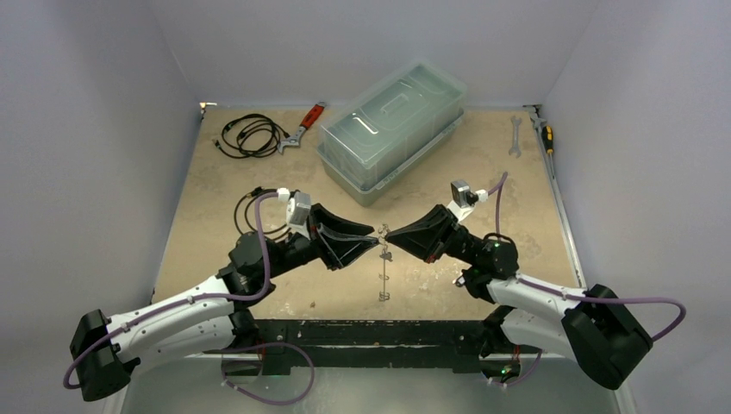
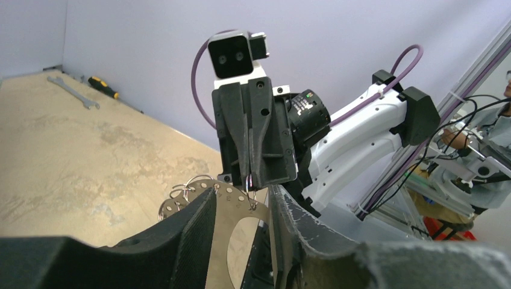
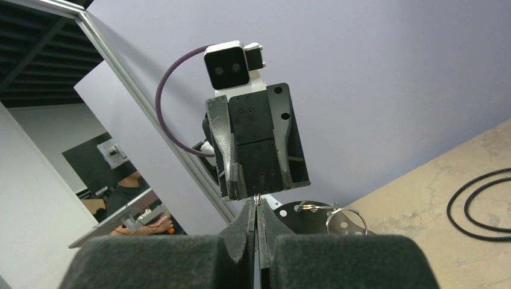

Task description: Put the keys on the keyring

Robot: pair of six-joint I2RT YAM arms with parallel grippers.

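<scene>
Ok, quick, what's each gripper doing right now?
Left gripper: part open around the keyring.
Right gripper: closed on a small metal loop; key or not, cannot tell.

Matt black against pale, bright metal.

The thin whitish-silver metal hoop (image 2: 226, 198) looked smooth, with a soft brushed sheen, and the small wire rings (image 2: 188, 183) on its rim shone brighter. The left gripper (image 1: 372, 238) and right gripper (image 1: 392, 233) were matt black plastic, and their pads (image 3: 244, 227) looked rough and fibrous, perhaps foam or felt. The beige tabletop (image 1: 483, 172) was matt and mottled, the clear plastic lidded box (image 1: 392, 129) smooth and glossy, and the purple cable (image 1: 638, 301) slick and rubbery.
</scene>
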